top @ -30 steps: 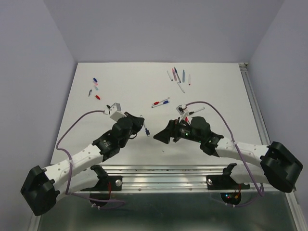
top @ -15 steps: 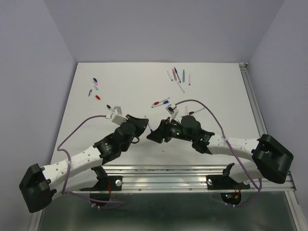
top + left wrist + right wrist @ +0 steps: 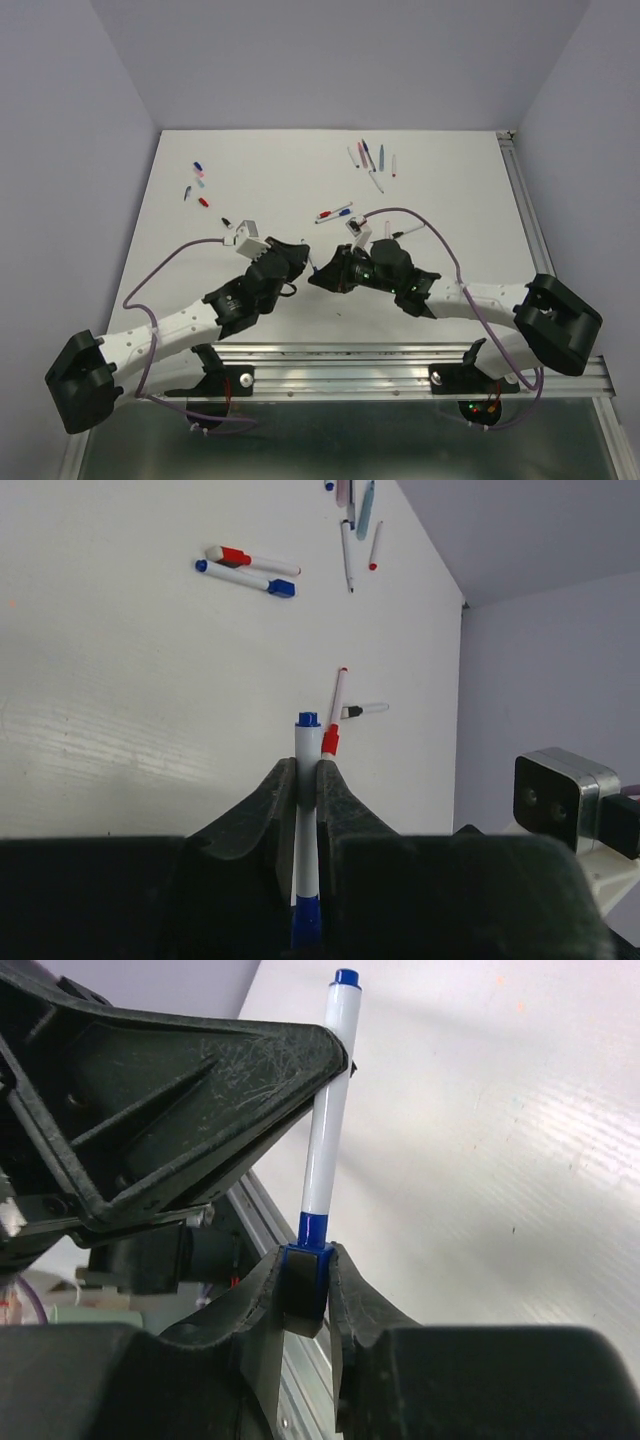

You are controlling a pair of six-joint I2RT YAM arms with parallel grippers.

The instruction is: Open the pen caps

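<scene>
A slim white pen (image 3: pixel 307 810) stands pinched in my left gripper (image 3: pixel 307 770), which is shut on its barrel. A small blue plug (image 3: pixel 307 720) tops the pen and its blue pen cap (image 3: pixel 306 920) shows at the lower end. In the right wrist view the same barrel (image 3: pixel 328 1110) runs down into that blue cap (image 3: pixel 305 1280). My right gripper (image 3: pixel 305 1260) is shut on the cap, which is still seated on the pen. From above, the left gripper (image 3: pixel 300 262) and right gripper (image 3: pixel 322 272) meet tip to tip near the table's front middle.
Two pens, red-capped and blue-capped (image 3: pixel 335 213), lie just beyond the grippers. Several more pens (image 3: pixel 370 160) lie at the back right. Loose caps (image 3: pixel 197 183) are scattered at the back left. A red-tipped pen (image 3: pixel 335 710) and a black-tipped pen (image 3: pixel 365 710) lie nearby. The aluminium rail (image 3: pixel 350 360) runs along the front edge.
My right gripper has swung left to meet the left one and has closed from wide open onto the blue cap. The left gripper has shifted slightly right, still holding the pen.
</scene>
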